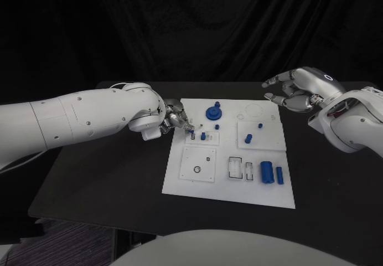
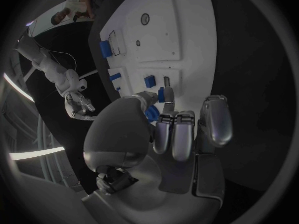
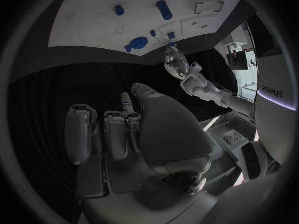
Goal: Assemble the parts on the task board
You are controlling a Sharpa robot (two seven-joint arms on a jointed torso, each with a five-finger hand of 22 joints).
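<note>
Task board [image 1: 200, 191] sits mid-table; blue peg [image 1: 202, 136] stands in the small square plate near its 10 o'clock corner, two blue cylinders [image 1: 271, 172] lie toward 4 o'clock. Left hand [image 1: 175, 119] is at the board's 9 o'clock edge, fingertips [image 2: 167, 95] pinching another small blue piece. Right hand [image 1: 299, 88] hovers off the 1 o'clock corner, fingers curled loosely apart, holding nothing.

White task board [image 1: 227, 191] lying on a black table [image 1: 104, 183]. Blue parts showing against the white: a round knobbed piece [image 1: 214, 112], a small peg [image 1: 248, 138] and two cylinders [image 1: 267, 172]. A black ring [image 1: 198, 168] marking one square panel. White arms carrying silver hands, left hand [image 1: 175, 120] and right hand [image 1: 297, 88]. A black curtain [image 1: 223, 39] hanging behind.
</note>
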